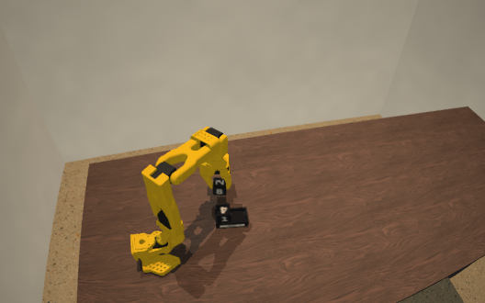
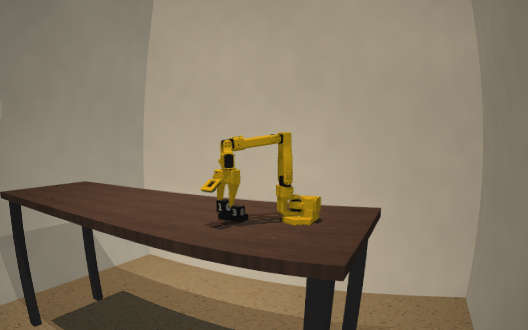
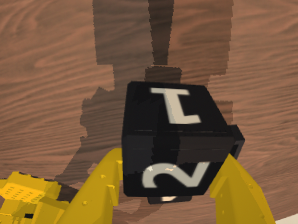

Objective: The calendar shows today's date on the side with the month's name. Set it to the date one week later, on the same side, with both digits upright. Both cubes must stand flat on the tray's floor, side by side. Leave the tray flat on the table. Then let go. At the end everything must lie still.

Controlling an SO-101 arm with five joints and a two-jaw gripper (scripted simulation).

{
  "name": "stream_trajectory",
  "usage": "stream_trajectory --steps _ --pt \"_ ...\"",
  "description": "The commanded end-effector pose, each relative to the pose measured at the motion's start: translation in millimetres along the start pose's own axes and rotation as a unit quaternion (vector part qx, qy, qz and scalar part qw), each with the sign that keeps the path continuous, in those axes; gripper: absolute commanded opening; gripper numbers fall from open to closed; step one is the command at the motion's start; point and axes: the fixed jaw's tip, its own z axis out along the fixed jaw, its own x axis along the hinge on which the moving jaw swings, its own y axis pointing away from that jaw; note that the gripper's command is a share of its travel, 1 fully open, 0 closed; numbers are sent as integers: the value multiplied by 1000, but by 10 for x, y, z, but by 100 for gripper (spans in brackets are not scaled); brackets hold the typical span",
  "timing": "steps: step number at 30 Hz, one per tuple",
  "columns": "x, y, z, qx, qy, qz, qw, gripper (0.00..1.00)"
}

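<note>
Now two cubes: tool point(image 3: 166, 183) pinching one cube point(image 3: 174, 139); other cube point(image 1: 223, 215) in single tray point(image 1: 240, 216).

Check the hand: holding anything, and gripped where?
Yes. The yellow hand is shut on a black number cube, its two fingers pressing opposite side faces. The cube's 1 and 2 faces show between them, and it hangs above the brown wooden table.

— What stands in the room?
— A dark wooden table point(image 2: 150, 220) on black legs point(image 2: 22, 260); plain pale walls point(image 2: 310, 75) behind its far edge.
— And below?
— A speckled tan floor point(image 2: 410, 310); a dark mat point(image 2: 125, 312) lies under the table's left end; soft, even light.
</note>
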Motion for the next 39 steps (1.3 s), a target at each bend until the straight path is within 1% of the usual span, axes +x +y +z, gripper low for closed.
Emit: stream_trajectory --steps 1,5,7,13,20,39 --pt "-118 92 -87 17 -30 18 999 0" --pt "-169 197 -83 16 -30 32 999 0" --pt "-169 197 -83 16 -30 32 999 0" --pt "-221 323 -79 14 -31 49 998 0" --pt "-254 420 -75 12 -32 62 998 0" --pt "-272 482 -72 11 -32 70 997 0"
